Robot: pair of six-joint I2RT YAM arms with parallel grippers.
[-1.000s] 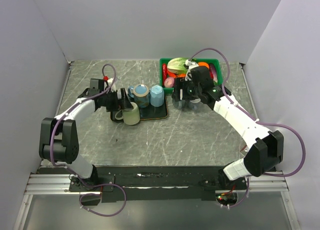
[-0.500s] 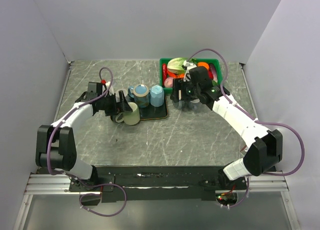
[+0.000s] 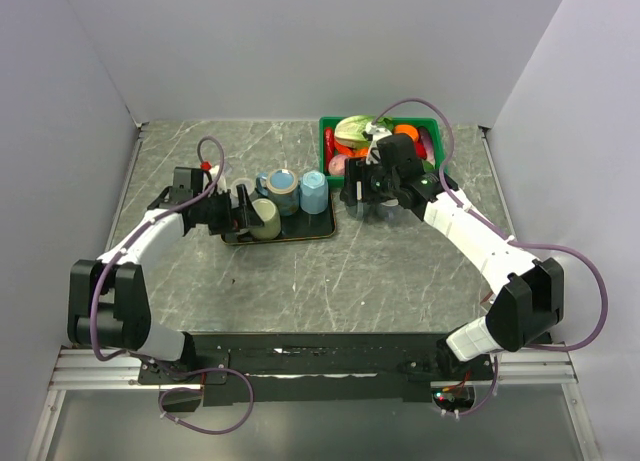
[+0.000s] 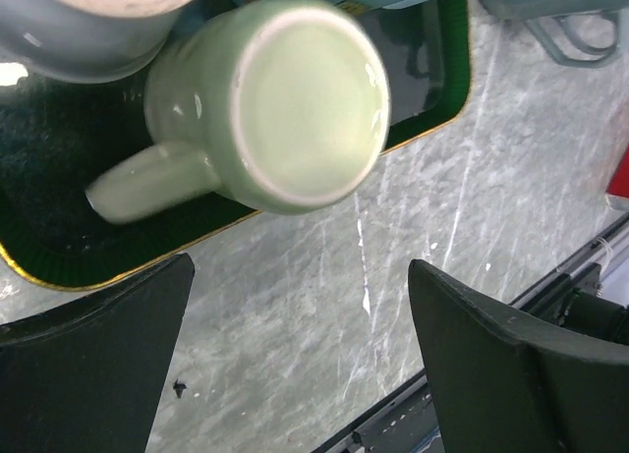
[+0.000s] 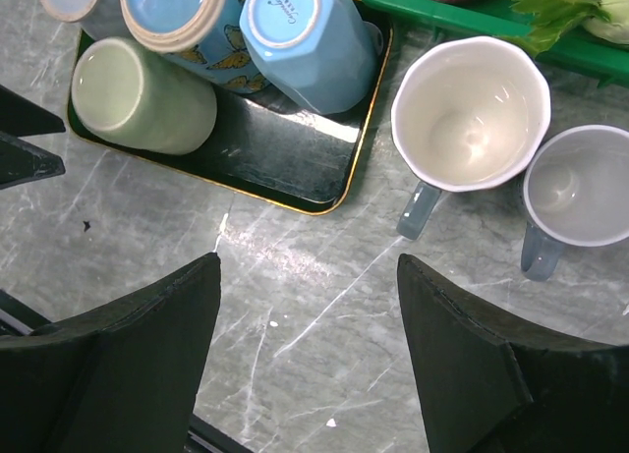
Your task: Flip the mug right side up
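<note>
A pale green mug [image 4: 285, 99] stands bottom-up at the front left of a dark tray [image 4: 59, 227], its handle pointing left. In the top view this mug [image 3: 266, 221] is right beside my left gripper [image 3: 245, 213]. My left gripper [image 4: 303, 266] is open, its fingers apart from the mug and over the table just off the tray's edge. The right gripper [image 5: 307, 266] is open over bare table, between the tray [image 5: 285, 148] and two upright mugs. The right wrist view also shows the green mug [image 5: 138, 94].
On the tray, a butterfly-print mug [image 5: 187, 16] and a light blue mug [image 5: 305, 40] stand bottom-up. A white mug [image 5: 472, 114] and a grey mug [image 5: 575, 193] stand upright on the table. A green basket [image 3: 330, 131] of vegetables is behind them.
My left gripper has hardly moved and is still beside the green mug at the tray's corner. The right gripper has hardly moved.
</note>
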